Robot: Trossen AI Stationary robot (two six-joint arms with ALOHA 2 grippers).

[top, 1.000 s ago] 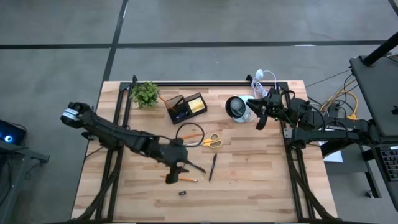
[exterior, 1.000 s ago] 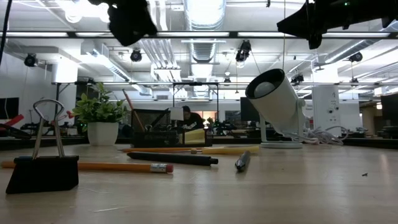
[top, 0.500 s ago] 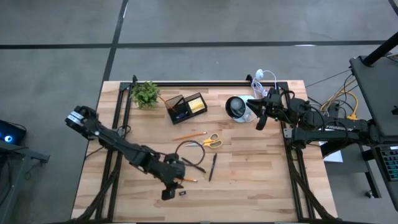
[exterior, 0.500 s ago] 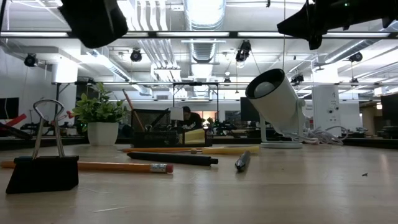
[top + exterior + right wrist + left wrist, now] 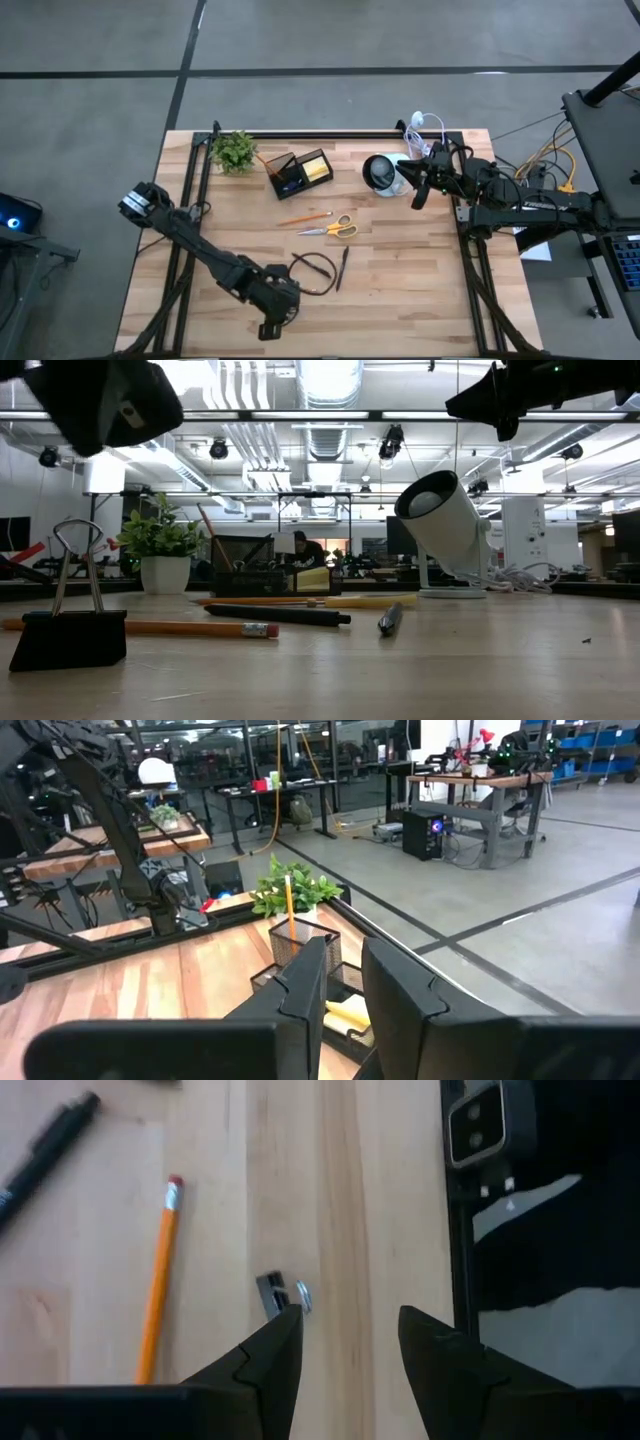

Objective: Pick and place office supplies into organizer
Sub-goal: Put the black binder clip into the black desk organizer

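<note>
Left wrist view: left gripper (image 5: 342, 1342), open and empty, is hovering over the binder clip (image 5: 283, 1295), probably lining up; descent and closure needed.

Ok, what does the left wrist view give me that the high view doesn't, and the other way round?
Only the left wrist view: the small dark binder clip just ahead of the open left gripper, beside an orange pencil. Only the high view: the black divided organizer, yellow-handled scissors, and the waiting right gripper. Both: the wooden table.
</note>
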